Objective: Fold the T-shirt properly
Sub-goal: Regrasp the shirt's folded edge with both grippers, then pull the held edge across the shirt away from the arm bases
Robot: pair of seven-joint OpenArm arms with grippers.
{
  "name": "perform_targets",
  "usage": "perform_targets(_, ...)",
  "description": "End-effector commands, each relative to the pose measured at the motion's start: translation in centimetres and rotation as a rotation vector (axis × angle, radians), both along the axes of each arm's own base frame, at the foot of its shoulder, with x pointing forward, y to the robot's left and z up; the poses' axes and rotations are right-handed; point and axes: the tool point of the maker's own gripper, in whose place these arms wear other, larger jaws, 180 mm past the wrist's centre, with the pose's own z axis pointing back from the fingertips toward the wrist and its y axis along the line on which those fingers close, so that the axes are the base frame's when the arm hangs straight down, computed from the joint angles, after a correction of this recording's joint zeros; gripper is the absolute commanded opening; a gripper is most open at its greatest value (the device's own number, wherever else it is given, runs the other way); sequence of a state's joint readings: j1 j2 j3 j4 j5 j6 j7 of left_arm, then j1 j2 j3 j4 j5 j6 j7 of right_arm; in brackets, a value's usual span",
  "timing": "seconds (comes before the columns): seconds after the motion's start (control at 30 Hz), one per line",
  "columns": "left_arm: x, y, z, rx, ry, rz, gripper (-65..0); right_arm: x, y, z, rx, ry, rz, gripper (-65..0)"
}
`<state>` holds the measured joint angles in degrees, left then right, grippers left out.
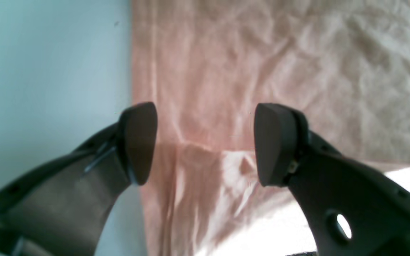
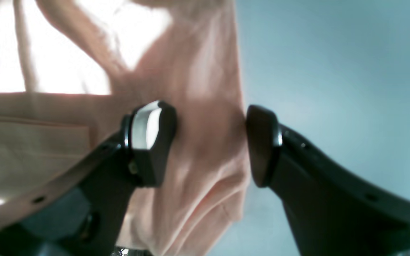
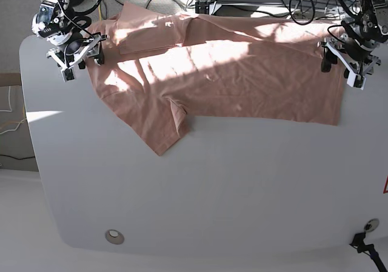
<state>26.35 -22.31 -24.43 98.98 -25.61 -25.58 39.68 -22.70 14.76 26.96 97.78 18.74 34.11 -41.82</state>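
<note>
T-shirt [image 3: 230, 72] lies crosswise — collar end left.

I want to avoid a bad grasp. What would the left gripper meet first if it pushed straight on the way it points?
Most likely the T-shirt: the open left gripper points at its edge, cloth between the jaws, bare table beside. Depth is unclear.

T-shirt [image 3: 230, 78]: soft salmon-pink cloth, matt, finely creased, washed pale where sun struck. Table [image 3: 212, 193]: smooth light-grey top, matt with faint sheen. Left gripper [image 1: 205, 144] fingers [image 1: 274, 142]: dark matt plastic. Right gripper [image 2: 210, 142]: same black plastic, one pad [image 2: 146, 128] glossy, caught light.
</note>
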Motion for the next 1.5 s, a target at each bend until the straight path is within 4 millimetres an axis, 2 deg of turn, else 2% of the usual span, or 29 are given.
perform_targets(0.0, 0.9, 0.5, 0.7, 0.008, -0.029, -0.003, -25.6, 0.0, -0.4, 0.0, 0.004, -0.006, -0.005, -31.2)
perform_targets(0.07, 1.0, 0.1, -0.4, -0.01, -0.004, -0.008, -26.1, 0.1, -0.5, -0.3, 0.012, -0.004, -0.012, -31.2)
perform_targets(0.1, 1.1, 0.1, -1.0, -0.004, 0.009, -0.011, -29.2, 0.1, -0.5, -0.4, 0.016, -0.001, -0.016, -31.3)
perform_targets(0.17, 1.8, 0.5, -1.7, 0.035, 0.027, -0.015, -41.1, -0.2, -0.3, -1.0, 0.027, 0.014, -0.008, -32.9)
perform_targets(0.23, 2.0, 0.9, -2.6, 0.057, 0.05, -0.014, -53.8, -0.3, 0.5, -1.8, 0.044, 0.036, 0.016, -41.0)
perform_targets(0.27, 1.8, 1.2, -2.9, 0.061, 0.062, -0.007, -58.1, -0.2, 0.8, -2.1, 0.051, 0.043, 0.024, -46.9)
perform_targets(0.3, 2.0, 1.3, -3.0, 0.062, 0.061, -0.004, -59.2, -0.4, 0.9, -2.5, 0.057, 0.056, 0.027, -53.1)
perform_targets(0.37, 2.0, 1.4, -3.1, 0.065, 0.064, -0.001, -59.2, -0.8, 1.0, -3.0, 0.064, 0.073, 0.022, -65.0)
perform_targets(0.6, 2.3, 1.6, -2.9, 0.067, 0.058, 0.001, -59.7, -0.9, 1.3, -3.3, 0.075, 0.077, 0.019, -65.0)
perform_targets(0.77, 2.3, 1.6, -2.9, 0.067, 0.057, 0.003, -59.7, 0.8, 0.9, -2.6, 0.067, 0.044, 0.011, -65.0)
perform_targets(0.83, 2.4, 1.6, -2.9, 0.067, 0.056, 0.002, -59.7, 1.0, 0.6, -2.9, 0.057, 0.052, 0.008, -65.0)
perform_targets(0.97, 3.3, 2.2, -3.6, 0.049, 0.064, 0.032, -59.6, 2.4, -0.2, -3.3, 0.002, 0.058, 0.015, -65.0)
perform_targets(1.13, 5.4, 3.0, -3.6, 0.028, 0.047, 0.068, -59.4, 4.6, -0.7, -3.4, 0.011, 0.046, -0.004, -65.0)
perform_targets(1.23, 6.7, 2.5, -3.8, 0.018, 0.048, 0.054, -59.4, 5.9, -1.0, -3.4, 0.021, 0.035, -0.016, -65.0)
perform_targets(1.47, 8.0, 2.7, -3.8, 0.002, 0.039, 0.07, -59.4, 8.5, -1.7, -3.2, 0.042, 0.013, -0.039, -65.0)
